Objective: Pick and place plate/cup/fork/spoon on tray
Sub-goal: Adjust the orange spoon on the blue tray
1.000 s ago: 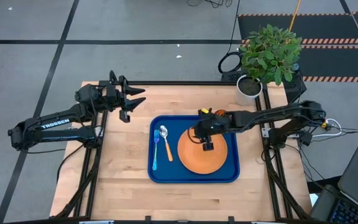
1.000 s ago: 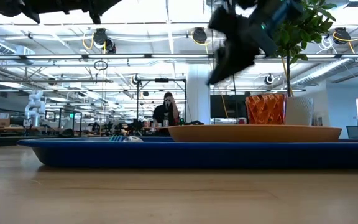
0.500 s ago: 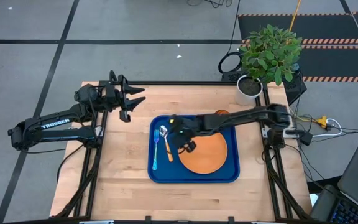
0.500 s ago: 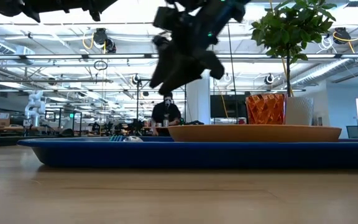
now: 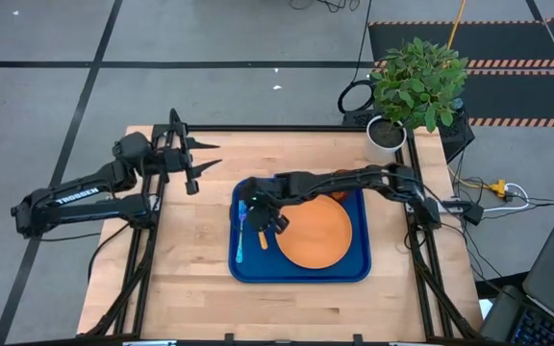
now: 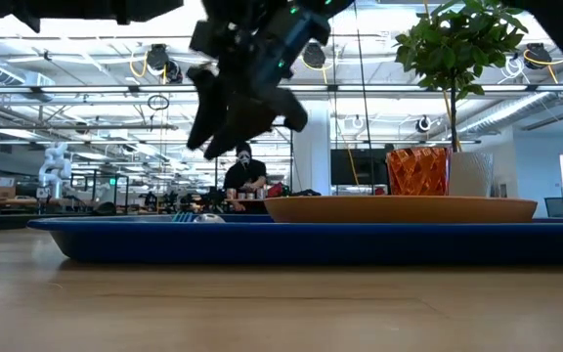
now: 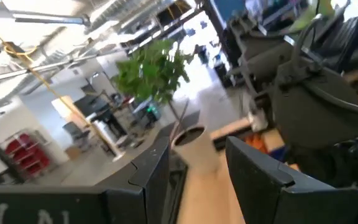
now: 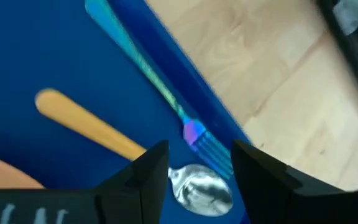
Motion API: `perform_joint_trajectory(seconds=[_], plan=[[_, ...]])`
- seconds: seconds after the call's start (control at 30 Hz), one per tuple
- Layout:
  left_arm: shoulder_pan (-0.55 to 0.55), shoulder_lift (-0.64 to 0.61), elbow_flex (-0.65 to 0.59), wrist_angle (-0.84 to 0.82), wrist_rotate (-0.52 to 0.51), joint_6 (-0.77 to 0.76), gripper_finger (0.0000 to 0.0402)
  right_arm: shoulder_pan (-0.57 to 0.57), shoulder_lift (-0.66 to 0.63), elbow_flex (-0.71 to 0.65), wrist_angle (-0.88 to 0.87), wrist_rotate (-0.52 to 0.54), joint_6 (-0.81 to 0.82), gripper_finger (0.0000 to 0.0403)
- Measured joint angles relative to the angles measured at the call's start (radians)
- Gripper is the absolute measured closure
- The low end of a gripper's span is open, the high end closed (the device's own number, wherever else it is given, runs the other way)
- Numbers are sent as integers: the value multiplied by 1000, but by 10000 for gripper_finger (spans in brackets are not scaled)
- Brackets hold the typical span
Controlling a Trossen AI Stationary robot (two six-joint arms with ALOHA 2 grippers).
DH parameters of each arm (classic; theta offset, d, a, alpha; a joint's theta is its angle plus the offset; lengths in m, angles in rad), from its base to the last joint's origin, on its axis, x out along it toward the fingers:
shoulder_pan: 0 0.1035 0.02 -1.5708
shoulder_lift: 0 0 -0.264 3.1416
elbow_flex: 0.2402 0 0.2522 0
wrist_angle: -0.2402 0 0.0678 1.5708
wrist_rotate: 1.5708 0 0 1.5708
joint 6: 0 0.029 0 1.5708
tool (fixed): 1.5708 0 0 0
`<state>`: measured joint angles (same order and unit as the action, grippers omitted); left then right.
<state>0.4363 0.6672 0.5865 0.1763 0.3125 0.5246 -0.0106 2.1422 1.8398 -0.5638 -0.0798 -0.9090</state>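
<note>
The right gripper (image 5: 261, 213) is stretched across the blue tray (image 5: 354, 272), hanging over its left part, fingers apart with nothing between them. From its own wrist camera, the spoon (image 8: 126, 163) lies just below, silver bowl between the two dark fingers (image 8: 143, 180), orange handle running away across the blue floor. Right alongside it, the light-blue fork (image 8: 154, 87) lies along the tray's raised rim, tines next to the spoon's bowl. From above, fork (image 5: 240, 242) and spoon (image 5: 261, 237) sit side by side in the tray's left part, partly covered by the arm. The orange plate (image 5: 317, 235) fills the tray's right part, and the cup (image 6: 418, 172) stands on the tray behind the plate, seen from table height. Over on the left, the left gripper (image 5: 203, 158) hovers above the tabletop (image 5: 190, 269) near its far-left corner, well apart from the tray, fingers spread and empty. A potted plant (image 5: 415, 85) stands at the far-right corner.
</note>
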Motion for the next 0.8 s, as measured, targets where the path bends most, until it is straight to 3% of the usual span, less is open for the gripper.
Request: perform_joint_trajectory(seconds=[0.27, 0.43, 0.8], plan=[[0, -16, 0, -46, -129, 74, 240, -17, 100, 82, -101, 29, -133, 234], [1, -16, 0, -45, -139, 99, 240, -10, 115, 82, -136, 74, -236, 247], [1, -16, 0, -24, -139, 54, 240, 27, 113, 51, -151, 49, -487, 277]])
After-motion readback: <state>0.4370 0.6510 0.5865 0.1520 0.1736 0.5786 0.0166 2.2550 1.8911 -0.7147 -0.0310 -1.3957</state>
